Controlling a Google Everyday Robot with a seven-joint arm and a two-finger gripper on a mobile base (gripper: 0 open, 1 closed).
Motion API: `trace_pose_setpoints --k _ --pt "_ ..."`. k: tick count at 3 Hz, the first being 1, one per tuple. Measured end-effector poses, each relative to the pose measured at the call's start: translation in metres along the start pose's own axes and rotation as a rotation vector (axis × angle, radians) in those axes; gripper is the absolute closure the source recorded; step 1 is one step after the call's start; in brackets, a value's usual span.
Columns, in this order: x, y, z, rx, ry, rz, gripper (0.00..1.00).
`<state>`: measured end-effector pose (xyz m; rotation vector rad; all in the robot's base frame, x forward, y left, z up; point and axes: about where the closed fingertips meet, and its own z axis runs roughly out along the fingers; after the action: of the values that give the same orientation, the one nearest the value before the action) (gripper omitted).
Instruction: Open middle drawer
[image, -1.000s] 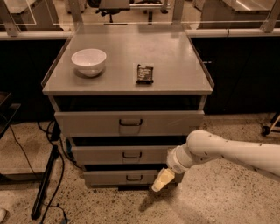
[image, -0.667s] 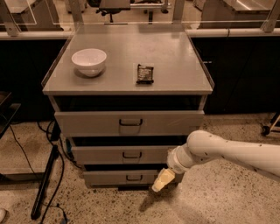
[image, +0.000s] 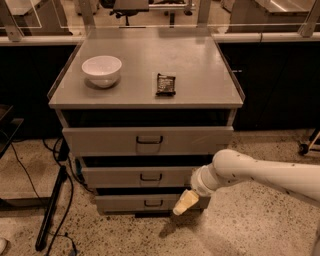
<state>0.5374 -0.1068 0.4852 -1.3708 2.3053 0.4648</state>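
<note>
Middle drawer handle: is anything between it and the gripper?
Nothing visible. The gripper sits below and right of the handle of the middle drawer, in front of the bottom drawer; only bare drawer fronts lie between. The bowl and packet sit on the cabinet top, out of the way.

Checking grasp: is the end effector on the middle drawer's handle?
No, the end effector hangs before the right end of the bottom drawer, apart from the middle drawer handle.

Cabinet top (image: 200, 70), bowl (image: 101, 70), packet (image: 165, 84), pincer (image: 184, 203) low front
</note>
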Motion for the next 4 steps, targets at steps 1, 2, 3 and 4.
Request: trace_pose_setpoints --k 1,2,3,4 --pt "-0.006 -0.020 0.009 0.019 -0.007 -0.001 0.00" --pt "-0.010 -0.038 0.019 0.028 -0.008 -0.005 0.00" --pt "-0.005 -0.066 0.055 0.036 -0.006 -0.010 0.00" --pt "-0.002 -0.065 0.058 0.030 0.000 -0.008 0.00"
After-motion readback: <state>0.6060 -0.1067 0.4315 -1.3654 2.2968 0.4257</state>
